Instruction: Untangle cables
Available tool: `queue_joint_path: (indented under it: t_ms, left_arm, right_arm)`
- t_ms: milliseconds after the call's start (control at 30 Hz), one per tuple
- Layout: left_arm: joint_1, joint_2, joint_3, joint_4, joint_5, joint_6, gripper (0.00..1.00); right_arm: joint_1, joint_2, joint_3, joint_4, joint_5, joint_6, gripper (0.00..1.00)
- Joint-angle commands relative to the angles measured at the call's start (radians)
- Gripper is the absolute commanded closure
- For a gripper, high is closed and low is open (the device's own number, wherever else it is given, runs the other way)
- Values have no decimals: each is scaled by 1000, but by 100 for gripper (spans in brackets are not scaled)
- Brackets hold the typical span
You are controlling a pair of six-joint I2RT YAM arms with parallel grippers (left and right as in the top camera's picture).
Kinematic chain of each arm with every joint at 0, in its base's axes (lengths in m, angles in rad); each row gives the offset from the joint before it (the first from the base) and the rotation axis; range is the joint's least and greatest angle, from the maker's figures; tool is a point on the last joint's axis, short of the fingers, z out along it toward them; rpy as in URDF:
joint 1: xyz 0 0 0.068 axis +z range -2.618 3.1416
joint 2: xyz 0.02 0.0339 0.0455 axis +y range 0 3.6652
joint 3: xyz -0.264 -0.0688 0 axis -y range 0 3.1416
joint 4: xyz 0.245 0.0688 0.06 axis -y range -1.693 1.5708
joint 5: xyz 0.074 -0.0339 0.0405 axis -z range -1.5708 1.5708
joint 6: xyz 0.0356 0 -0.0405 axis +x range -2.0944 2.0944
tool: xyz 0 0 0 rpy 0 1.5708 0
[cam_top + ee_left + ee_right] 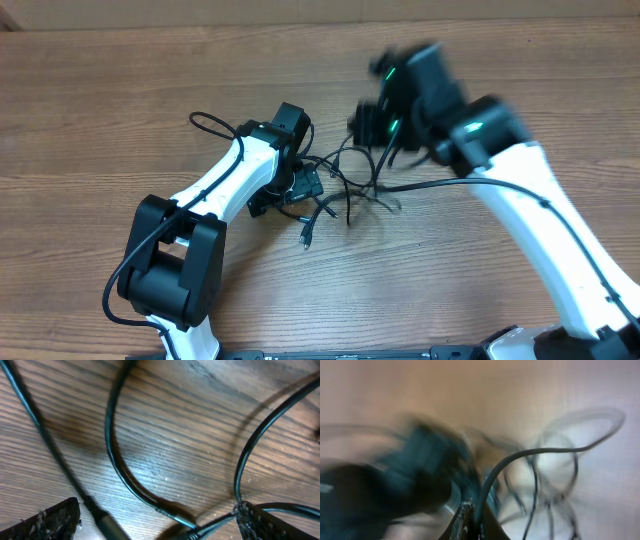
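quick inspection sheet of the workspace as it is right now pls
surface: wooden table, plain grain
job's things: cables, thin black cords in one loose tangle mid-table between the two arms; one plug end trails toward the near edge
clutter: nothing seen
grippers: left gripper wide open, low over the tangle, cords lying between its fingers; right gripper shut on a cord that rises from its fingertips, though that view is blurred
cables: thick black arm wires, one looping off the left arm, another running along the right arm
surroundings: nothing seen
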Motion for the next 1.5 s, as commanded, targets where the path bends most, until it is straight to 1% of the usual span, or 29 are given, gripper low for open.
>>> queue_joint_path:
  t_ms: [0,100,167,233,367,433,533,600,700,800,867,967,1033,1200,1300,1367,1400,1433,1467]
  left_arm:
    - [7,-27,0,22,106,109,0]
    - [46,-61,19,64,257,284,1]
    - [81,-107,34,89,339,364,1]
    - [121,-173,40,116,392,411,1]
    - [194,-317,40,150,455,476,0]
    - [219,-393,40,177,523,541,0]
    - [217,-479,40,237,638,637,1]
    - [192,-516,40,280,653,668,1]
    - [137,-529,40,337,615,668,0]
    - [68,-511,34,408,585,658,5]
    - [18,-492,34,462,545,642,5]
    - [-66,-448,34,549,363,557,5]
    - [-108,-412,34,592,282,513,4]
    - [-185,-276,34,743,262,457,3]
    - [-212,-182,34,797,264,447,3]
    - [-218,-129,34,792,265,448,7]
    - [-218,-103,34,774,265,448,14]
    - [-218,-80,34,750,264,449,28]
    - [-217,-61,34,726,262,449,40]
  right_arm:
    - [-29,-23,129,26,-24,-80,96]
    - [-46,-23,172,80,-24,-106,96]
    - [-48,-23,173,150,-20,-153,96]
    - [-48,-17,173,222,-1,-183,96]
    - [-52,-6,173,323,19,-188,96]
    - [-61,-3,173,357,19,-188,96]
    - [-61,-1,173,372,42,-188,96]
    - [-61,-1,173,375,48,-188,96]
    - [-61,-1,173,356,48,-187,96]
    - [-61,-1,173,328,48,-178,96]
    - [-61,-1,173,307,47,-176,96]
    - [-61,-1,178,283,35,-145,96]
    - [-61,-2,187,274,12,-142,96]
    - [-62,-2,241,243,-1,-143,96]
    - [-80,-2,298,251,24,-165,96]
    - [-111,-2,352,251,61,-166,96]
    - [-132,-2,380,251,71,-166,96]
    - [-163,-2,413,251,75,-166,96]
    - [-195,-2,441,251,75,-166,96]
